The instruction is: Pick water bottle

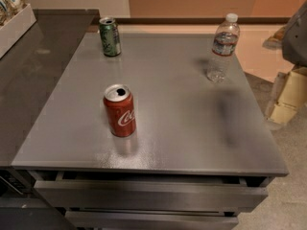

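Observation:
The water bottle [223, 47] is clear ribbed plastic with a white cap and a red-white-blue label. It stands upright near the far right of the grey metal table [182, 128]. My gripper [288, 97] shows as a cream-coloured part under a grey arm piece at the right edge of the camera view. It is off the table's right side, to the right of the bottle and nearer to me. It is apart from the bottle and holds nothing that I can see.
A red cola can [119, 110] stands upright left of the table's middle. A green can [110, 37] stands at the far left. A dark counter [38, 71] adjoins on the left and carries a white snack tray [14, 23]. Drawers [148, 195] sit under the front edge.

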You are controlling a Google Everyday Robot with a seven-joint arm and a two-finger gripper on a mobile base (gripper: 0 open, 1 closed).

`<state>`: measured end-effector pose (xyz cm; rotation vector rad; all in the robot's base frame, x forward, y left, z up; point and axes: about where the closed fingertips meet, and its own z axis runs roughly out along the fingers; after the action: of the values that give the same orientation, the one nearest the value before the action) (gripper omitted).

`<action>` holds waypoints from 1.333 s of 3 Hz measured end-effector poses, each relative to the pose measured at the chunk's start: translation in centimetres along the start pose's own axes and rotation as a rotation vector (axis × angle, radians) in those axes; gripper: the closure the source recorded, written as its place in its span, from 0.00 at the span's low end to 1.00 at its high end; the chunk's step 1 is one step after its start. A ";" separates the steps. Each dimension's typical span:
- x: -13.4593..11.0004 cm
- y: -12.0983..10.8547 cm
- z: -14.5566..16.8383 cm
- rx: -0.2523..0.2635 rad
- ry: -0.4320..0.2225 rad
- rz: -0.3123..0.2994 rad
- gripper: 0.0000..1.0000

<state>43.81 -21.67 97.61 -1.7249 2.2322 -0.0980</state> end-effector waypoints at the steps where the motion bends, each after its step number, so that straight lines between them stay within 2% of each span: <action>1: 0.0 0.0 0.0 0.000 0.000 0.000 0.00; 2: 1.1 -1.1 2.8 0.010 -0.025 0.027 0.00; 3: 3.1 -3.4 8.2 0.047 -0.062 0.095 0.00; 4: 4.7 -6.7 12.3 0.113 -0.128 0.168 0.00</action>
<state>52.58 -26.29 86.67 -1.4379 2.2222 -0.0723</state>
